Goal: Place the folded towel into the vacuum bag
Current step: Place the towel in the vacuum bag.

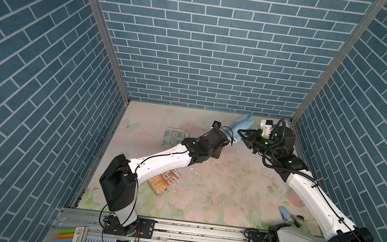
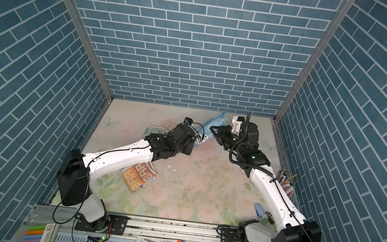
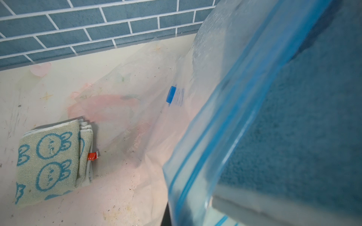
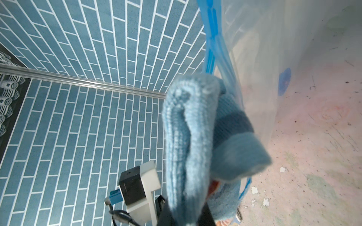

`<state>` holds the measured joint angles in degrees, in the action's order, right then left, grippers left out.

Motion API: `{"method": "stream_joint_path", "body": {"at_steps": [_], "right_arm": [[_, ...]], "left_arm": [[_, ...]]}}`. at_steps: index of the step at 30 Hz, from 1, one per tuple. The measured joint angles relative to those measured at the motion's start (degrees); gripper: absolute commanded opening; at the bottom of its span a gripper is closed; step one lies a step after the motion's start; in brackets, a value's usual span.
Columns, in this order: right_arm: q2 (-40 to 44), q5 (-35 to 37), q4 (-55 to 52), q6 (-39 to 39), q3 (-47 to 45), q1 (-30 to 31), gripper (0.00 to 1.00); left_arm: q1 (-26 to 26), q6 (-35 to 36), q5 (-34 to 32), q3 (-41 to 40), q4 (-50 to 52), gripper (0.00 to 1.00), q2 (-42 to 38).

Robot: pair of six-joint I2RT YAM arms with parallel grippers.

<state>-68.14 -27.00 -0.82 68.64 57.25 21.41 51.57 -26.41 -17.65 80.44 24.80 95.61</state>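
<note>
My left gripper (image 1: 230,140) is shut on the blue zip strip (image 3: 225,137) of the clear vacuum bag (image 3: 137,101) and holds that end up off the table. The bag's round blue valve cap (image 3: 171,94) faces the table side. Shut on the folded light-blue towel (image 4: 188,137), my right gripper (image 1: 239,133) holds it upright against the raised zip end. In both top views the towel (image 2: 213,122) sticks up between the two grippers. In the left wrist view the towel (image 3: 303,117) shows uncovered beyond the zip edge. How far it is inside the bag I cannot tell.
A green folded towel with blue bunny faces (image 1: 173,136) lies left of the bag. An orange patterned towel (image 1: 163,180) lies under the left forearm. A small blue object (image 1: 283,212) sits near the right arm's base. Tiled walls close the back and sides.
</note>
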Motion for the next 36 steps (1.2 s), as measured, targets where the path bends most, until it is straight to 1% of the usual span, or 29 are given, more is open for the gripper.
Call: {"method": "stream_joint_path", "body": {"at_steps": [10,17,23,31,32,34,36], "right_arm": [[1.38,7.08,0.02,-0.59,0.11,0.09,0.00],[1.18,9.07,1.73,-2.19,-0.13,2.01,0.00],[1.40,10.14,2.80,-3.15,-3.10,4.07,0.00],[2.84,10.54,2.73,-3.10,-4.57,4.20,0.00],[2.84,10.54,2.75,-3.10,-4.57,4.22,0.01],[2.82,10.54,2.54,-3.08,-4.57,4.22,0.14],[2.73,10.54,2.12,-3.04,-4.50,4.20,0.23]], "left_arm": [[0.24,-0.68,1.27,0.50,1.05,0.00,0.22],[0.33,-0.94,1.92,3.28,1.99,0.00,0.22],[0.33,-0.85,1.88,6.93,3.82,0.00,0.57],[0.44,0.59,0.72,10.45,5.95,0.00,1.79],[0.46,0.83,0.55,10.54,6.14,0.00,1.79],[0.55,1.49,0.09,10.56,6.54,0.00,1.79],[0.61,2.01,-0.48,10.56,6.93,0.00,1.79]]}}
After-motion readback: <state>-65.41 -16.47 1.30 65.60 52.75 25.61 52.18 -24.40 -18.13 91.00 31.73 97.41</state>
